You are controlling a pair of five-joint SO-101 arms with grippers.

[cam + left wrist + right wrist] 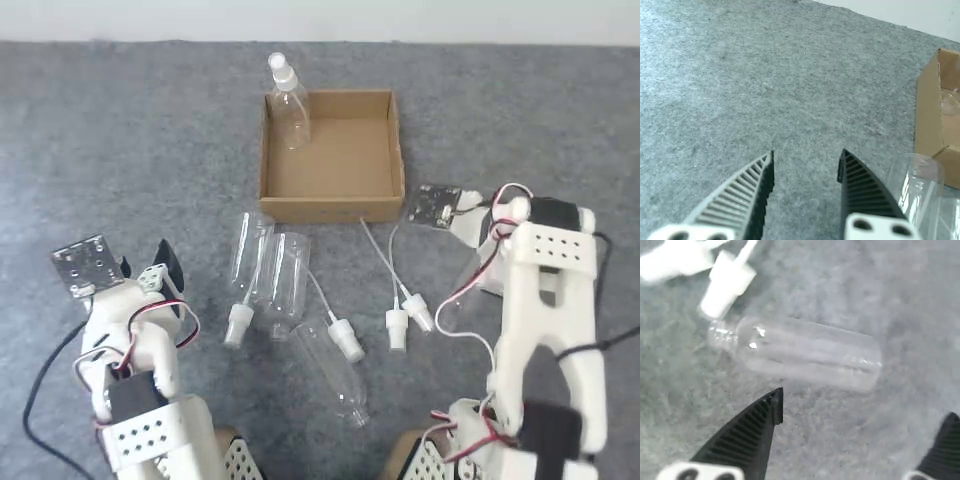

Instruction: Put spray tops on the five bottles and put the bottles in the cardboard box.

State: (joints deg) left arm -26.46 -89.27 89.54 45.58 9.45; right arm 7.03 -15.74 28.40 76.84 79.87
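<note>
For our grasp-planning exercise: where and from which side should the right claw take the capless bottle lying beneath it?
Probably mid-body on the bottle, from above, the right claw straddling its width: it lies flat, its body is straight, and its narrow neck crowds a spray top.

Bright, soft, even light covers the grey mat [120, 130]; shadows on it are faint and soft-edged. Inside the cardboard box [396, 150] the walls throw mild shade on the floor. Small white glints sit on the clear bottle [805, 352] under my right gripper [866, 402].
</note>
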